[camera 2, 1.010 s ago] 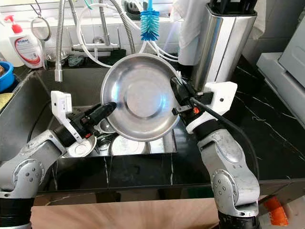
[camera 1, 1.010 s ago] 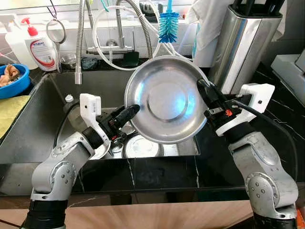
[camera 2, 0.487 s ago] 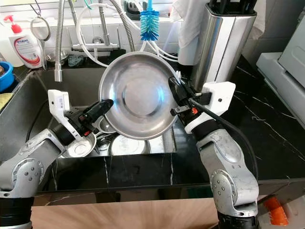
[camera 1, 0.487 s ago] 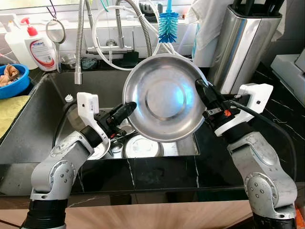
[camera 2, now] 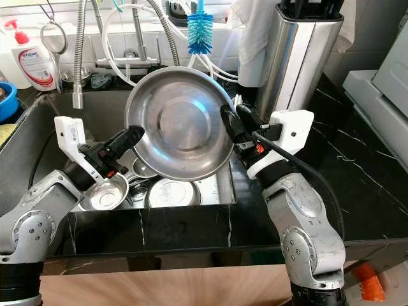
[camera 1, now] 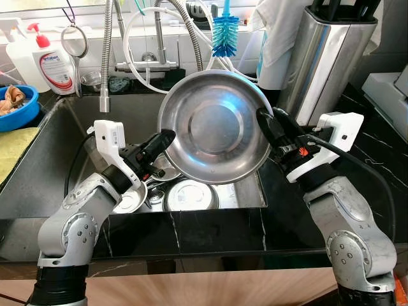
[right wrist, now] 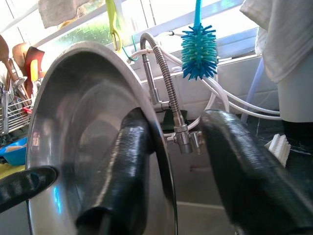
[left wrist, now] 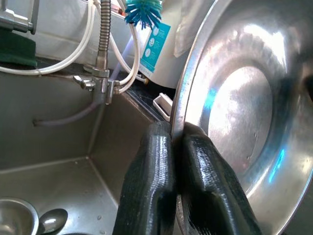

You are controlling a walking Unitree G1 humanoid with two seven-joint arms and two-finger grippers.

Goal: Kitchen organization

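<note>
Steel bowl [camera 1: 213, 126] over sink [camera 1: 48, 172], left gripper [left wrist: 177, 147] pinching rim (right gripper [camera 1: 266, 122] seemingly loose)

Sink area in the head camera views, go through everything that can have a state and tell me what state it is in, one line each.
Large round steel bowl: held up on edge above the sink, hollow side toward the camera.
Left gripper: shut on the bowl's rim.
Right gripper: open, one finger on each side of the opposite rim.
Pull-down spray tap: no water running.
Steel sink: holds more steel dishes.
Blue bottle brush: hanging.

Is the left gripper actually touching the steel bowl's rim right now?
Touching. The left wrist view shows the left gripper fingers closed on the steel bowl's rim.
</note>
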